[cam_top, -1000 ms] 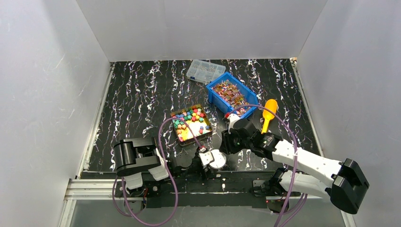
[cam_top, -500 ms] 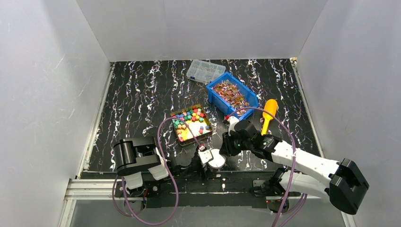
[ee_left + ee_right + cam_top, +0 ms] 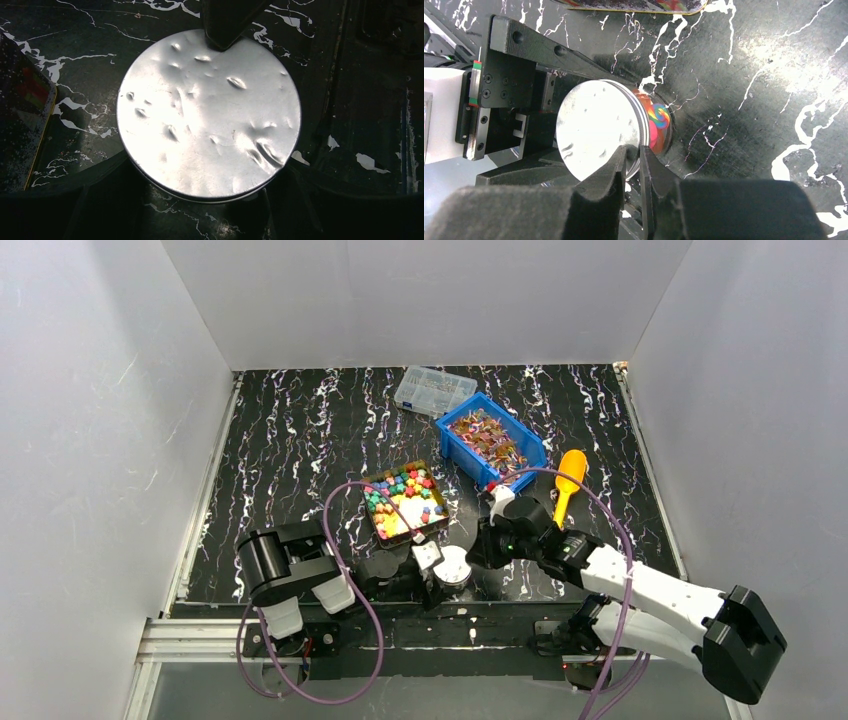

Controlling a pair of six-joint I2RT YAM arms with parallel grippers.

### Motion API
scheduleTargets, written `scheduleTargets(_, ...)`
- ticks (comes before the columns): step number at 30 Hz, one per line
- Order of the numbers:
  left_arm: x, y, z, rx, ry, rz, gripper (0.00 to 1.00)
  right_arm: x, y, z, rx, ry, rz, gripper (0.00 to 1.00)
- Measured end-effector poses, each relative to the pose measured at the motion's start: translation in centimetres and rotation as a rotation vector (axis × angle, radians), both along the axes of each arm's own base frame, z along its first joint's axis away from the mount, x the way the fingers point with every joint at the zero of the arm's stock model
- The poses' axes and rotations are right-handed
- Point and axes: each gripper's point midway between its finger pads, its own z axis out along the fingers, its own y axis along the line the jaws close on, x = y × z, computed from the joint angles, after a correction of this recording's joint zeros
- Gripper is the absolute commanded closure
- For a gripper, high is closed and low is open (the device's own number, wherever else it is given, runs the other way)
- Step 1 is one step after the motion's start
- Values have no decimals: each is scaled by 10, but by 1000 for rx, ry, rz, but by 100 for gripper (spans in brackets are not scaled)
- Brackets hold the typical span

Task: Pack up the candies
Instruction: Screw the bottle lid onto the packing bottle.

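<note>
Left gripper (image 3: 447, 576): its jaws are spread wide and press on either side of the round tin (image 3: 658, 122), gripping it.
Right gripper (image 3: 634, 156): its jaws are almost together, astride the rim of the tin's dented silver lid (image 3: 209, 115). Whether they truly pinch it cannot be told.
Tin: a rainbow-coloured band shows past the lid's edge on the right gripper's side.
Chunky candies (image 3: 398, 485): they fill the square tin (image 3: 412, 514), near and just beyond both grippers.
Wrapped candies (image 3: 485, 435): they lie in the blue bin (image 3: 455, 452), farther out beyond the right gripper.
Direction: both lots lie jumbled and share no heading or long axis. The square tin has a corner turned toward the grippers. The bin's long side runs diagonally, with its near end toward the right gripper.
Edges: the table's (image 3: 290, 440) near edge is close behind the held tin.
Open room: broad bare table lies outboard of the left gripper and beyond it. A narrower strip lies outboard of the right gripper, bounded by the yellow scoop (image 3: 568, 480).
Far side: a clear compartment box (image 3: 433, 390) touches the bin's far corner.
</note>
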Motion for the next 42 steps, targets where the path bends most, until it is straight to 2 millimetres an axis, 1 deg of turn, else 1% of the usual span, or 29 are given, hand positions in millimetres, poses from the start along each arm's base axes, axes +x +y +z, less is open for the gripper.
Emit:
scheduleTargets(10,5,-1,-1,-9,-3,15,57,-10,-4,2,95,33,-61,80)
scheduleTargets(13,10,-3,-1,-9,-3,36,58,-18,-6,3,110,62,-62,80)
scheduleTargets(16,22,-5,-1,-8,1,82,58,-35,-5,3,114,118,-16,79)
scheduleTargets(18,27,-5,-1,-7,3,104,59,-44,-7,-1,96,151,6,75)
scheduleTargets(20,29,-4,-1,-4,2,115,59,-46,-10,-2,71,168,2,73)
scheduleTargets(21,29,-4,-1,-3,1,117,59,-45,-12,-1,54,168,-5,72)
scheduleTargets(23,29,-4,-1,-2,1,117,60,-39,-12,6,28,152,-19,67)
scheduleTargets(27,29,-3,-1,-1,2,117,60,-16,-1,36,20,72,-32,59)
scheduleTargets(30,29,-3,-1,-1,6,120,60,2,8,56,10,6,-34,57)
scheduleTargets(32,29,-2,-1,0,10,124,60,12,14,61,-10,-25,-29,57)
scheduleTargets(34,29,0,-1,1,12,128,61,21,20,60,-42,-41,-17,57)
scheduleTargets(36,29,2,-1,3,16,134,61,28,23,53,-81,-46,-7,58)
scheduleTargets(42,28,6,-1,9,22,139,62,43,21,28,-162,-27,15,57)
